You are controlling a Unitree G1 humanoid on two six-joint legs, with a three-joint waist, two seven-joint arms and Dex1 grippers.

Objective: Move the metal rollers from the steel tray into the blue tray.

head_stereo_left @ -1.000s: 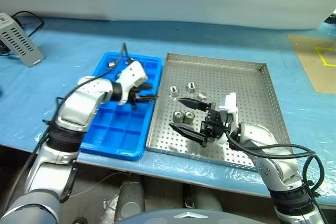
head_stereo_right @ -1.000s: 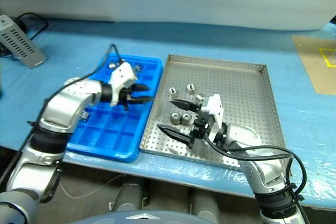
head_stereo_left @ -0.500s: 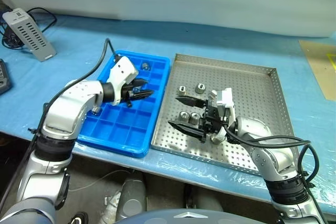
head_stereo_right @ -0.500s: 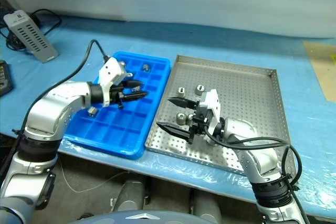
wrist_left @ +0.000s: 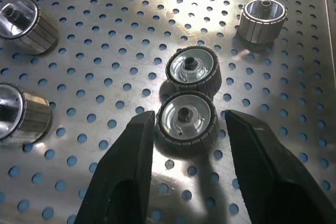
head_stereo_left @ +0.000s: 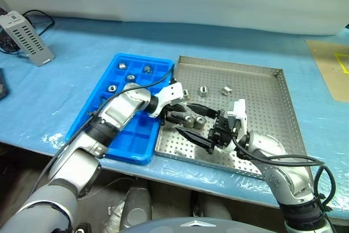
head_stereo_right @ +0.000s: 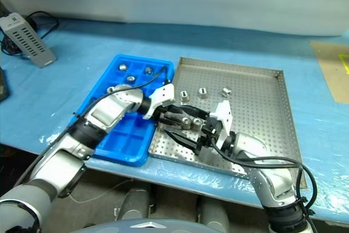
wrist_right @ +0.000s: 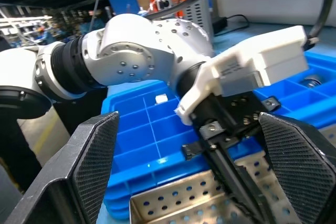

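My left hand (wrist_left: pixel 187 124), fingers narrowly apart, straddles a metal roller (wrist_left: pixel 186 120) in the steel tray (head_stereo_left: pixel 256 85) near the desk's front edge. Closing could knock its touching neighbour (wrist_left: pixel 192 71), and my wide, empty right hand (head_stereo_left: pixel 197 124) crowds close.

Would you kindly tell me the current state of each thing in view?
Left pincer: open, straddling one roller, not gripping it.
Right pincer: wide open, empty.
Steel tray: holds several loose metal rollers.
Blue tray: a few rollers in far compartments, most of the rest empty.

Two metal rollers (wrist_left: pixel 21 116) at the left wrist view's edge are cut off, only partly visible.
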